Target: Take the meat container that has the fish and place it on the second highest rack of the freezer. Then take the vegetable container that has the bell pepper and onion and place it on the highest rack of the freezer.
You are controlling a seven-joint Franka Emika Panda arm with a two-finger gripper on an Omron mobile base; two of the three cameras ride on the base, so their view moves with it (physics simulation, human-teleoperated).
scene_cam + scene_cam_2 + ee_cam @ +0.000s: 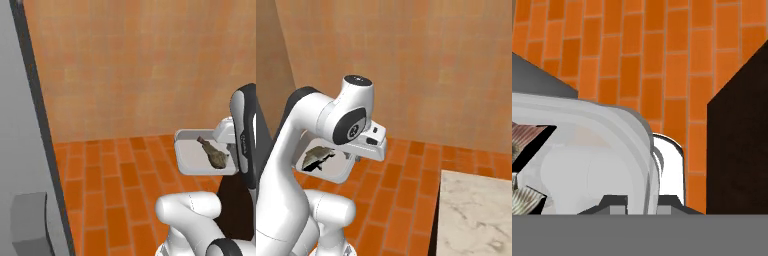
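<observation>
I have the tray (pixel 192 162) at the gripper (pixel 643 202): in the hand view its rim runs right between the fingertips, so the fingers look closed on it, though the contact is partly hidden. The tray hangs level above the brick floor (pixel 120 200). On it the fish (pixel 214 153) lies diagonally, its narrow end toward the wall (pixel 140 65). The door (pixel 22 150) stands well to the left, so I judge the freezer lies that way.
</observation>
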